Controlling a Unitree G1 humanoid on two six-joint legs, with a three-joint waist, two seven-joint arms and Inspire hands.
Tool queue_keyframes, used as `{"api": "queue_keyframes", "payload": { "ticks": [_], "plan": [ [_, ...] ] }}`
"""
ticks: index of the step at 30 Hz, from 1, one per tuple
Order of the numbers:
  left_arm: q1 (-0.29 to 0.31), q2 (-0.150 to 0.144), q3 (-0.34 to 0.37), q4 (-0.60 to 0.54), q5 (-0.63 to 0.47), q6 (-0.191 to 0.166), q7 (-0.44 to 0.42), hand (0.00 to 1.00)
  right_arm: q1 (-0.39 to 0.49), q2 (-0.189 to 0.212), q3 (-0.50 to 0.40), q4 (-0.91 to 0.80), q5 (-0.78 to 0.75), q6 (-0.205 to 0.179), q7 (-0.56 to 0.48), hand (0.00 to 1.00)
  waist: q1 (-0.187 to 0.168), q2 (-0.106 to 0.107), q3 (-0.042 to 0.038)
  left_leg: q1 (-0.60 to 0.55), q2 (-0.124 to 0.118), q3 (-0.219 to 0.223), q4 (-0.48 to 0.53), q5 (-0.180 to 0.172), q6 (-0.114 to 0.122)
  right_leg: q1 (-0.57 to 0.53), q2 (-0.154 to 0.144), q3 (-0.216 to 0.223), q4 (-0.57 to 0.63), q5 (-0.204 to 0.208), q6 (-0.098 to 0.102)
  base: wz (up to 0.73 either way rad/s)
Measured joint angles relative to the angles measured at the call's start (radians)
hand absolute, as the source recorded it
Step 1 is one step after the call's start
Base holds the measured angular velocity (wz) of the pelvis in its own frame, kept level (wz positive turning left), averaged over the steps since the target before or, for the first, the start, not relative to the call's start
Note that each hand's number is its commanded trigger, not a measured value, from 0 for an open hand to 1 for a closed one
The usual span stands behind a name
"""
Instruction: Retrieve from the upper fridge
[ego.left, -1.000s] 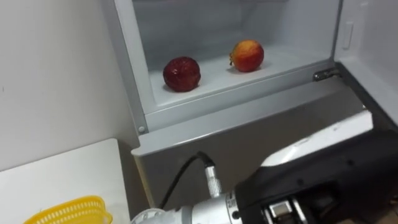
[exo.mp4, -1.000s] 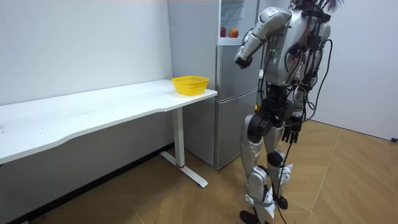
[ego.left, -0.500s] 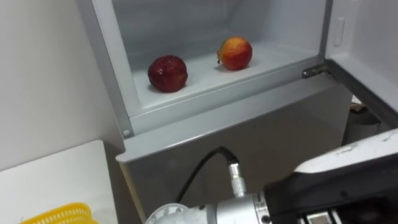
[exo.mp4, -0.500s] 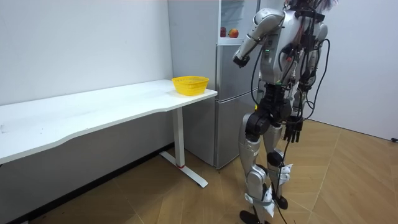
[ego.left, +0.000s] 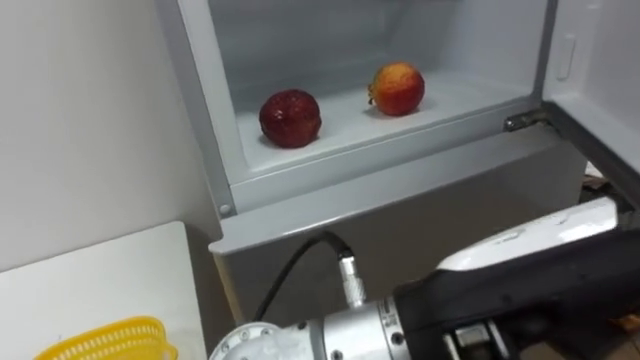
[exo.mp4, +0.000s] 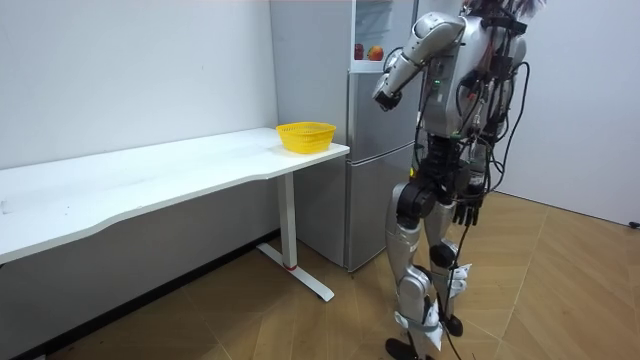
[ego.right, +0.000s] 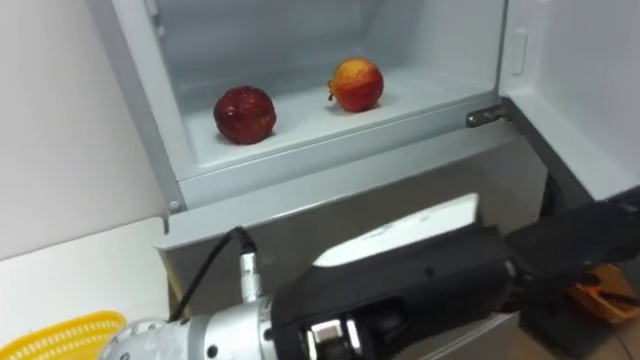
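The upper fridge compartment (ego.left: 350, 130) stands open in front of me. On its white shelf lie a dark red round fruit (ego.left: 291, 118) at the left and an orange-red fruit (ego.left: 398, 88) to its right, apart from each other. My left forearm (ego.left: 500, 290) crosses the bottom of the eye views, below the shelf and well short of the fruit. In the room view I stand facing the fridge (exo.mp4: 375, 160) with my left hand (exo.mp4: 384, 96) raised to chest height near its front. My right hand (exo.mp4: 466, 211) hangs by my thigh with relaxed fingers.
A yellow basket (ego.left: 110, 342) sits on the end of the white table (exo.mp4: 180, 170) just left of the fridge. The open fridge door (ego.left: 600, 90) stands at my right. A white wall (ego.left: 90, 130) runs along the left.
The head views swung right, then back left. My left forearm stays across the bottom and shifted a little with it. Both fruits lie where they were.
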Motion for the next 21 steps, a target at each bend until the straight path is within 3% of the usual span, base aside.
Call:
{"api": "queue_keyframes", "payload": {
  "ticks": [3, 6, 9, 13, 17, 21],
  "plan": [
    [0.029, 0.006, 0.036, -0.002, 0.059, -0.008, 0.009, 0.0, -0.001, 0.001, -0.001, 0.001, -0.006, -0.006, -0.001, 0.0, 0.036, -0.009, -0.0033, -0.006, 0.0, -0.004, 0.0, 0.0, 0.0, -0.012, 0.001, -0.001, 0.002, 0.0, 0.0, 0.01],
    [0.082, 0.035, 0.089, -0.036, 0.113, -0.022, 0.026, 0.0, 0.005, 0.0, -0.009, 0.002, -0.007, -0.019, -0.007, 0.0, 0.062, -0.017, -0.0094, -0.014, 0.0, -0.013, 0.005, 0.0, 0.0, -0.014, 0.001, -0.007, 0.001, 0.001, 0.0, 0.07],
    [0.138, 0.054, 0.192, -0.094, 0.111, -0.025, 0.038, 0.0, 0.034, 0.004, -0.013, 0.007, -0.008, -0.031, -0.024, 0.0, 0.104, -0.021, -0.0187, -0.012, 0.002, -0.028, 0.005, 0.0, 0.0, -0.004, 0.002, -0.018, 0.001, 0.001, -0.001, 0.06],
    [0.244, 0.06, 0.378, -0.142, 0.119, -0.092, 0.166, 0.0, 0.088, 0.016, -0.044, 0.003, -0.035, -0.039, -0.032, 0.0, 0.164, -0.02, -0.0198, 0.017, 0.006, -0.037, 0.003, 0.0, 0.0, 0.028, 0.007, -0.026, -0.002, 0.002, -0.002, 0.01],
    [0.345, 0.056, 0.531, -0.175, 0.178, -0.107, 0.291, 0.0, 0.115, 0.03, -0.097, -0.002, -0.072, -0.045, -0.032, 0.0, 0.189, -0.026, -0.0205, 0.027, 0.009, -0.051, 0.002, 0.0, 0.0, 0.041, 0.007, -0.06, -0.002, 0.002, -0.002, 0.16],
    [0.367, 0.06, 0.627, -0.195, 0.243, -0.157, 0.388, 0.0, 0.133, 0.03, -0.118, 0.0, -0.056, -0.068, -0.046, 0.0, 0.234, -0.032, -0.0204, 0.025, 0.008, -0.068, 0.0, 0.0, 0.0, 0.043, 0.006, -0.077, -0.003, 0.002, -0.002, 0.09]
  ]
}}
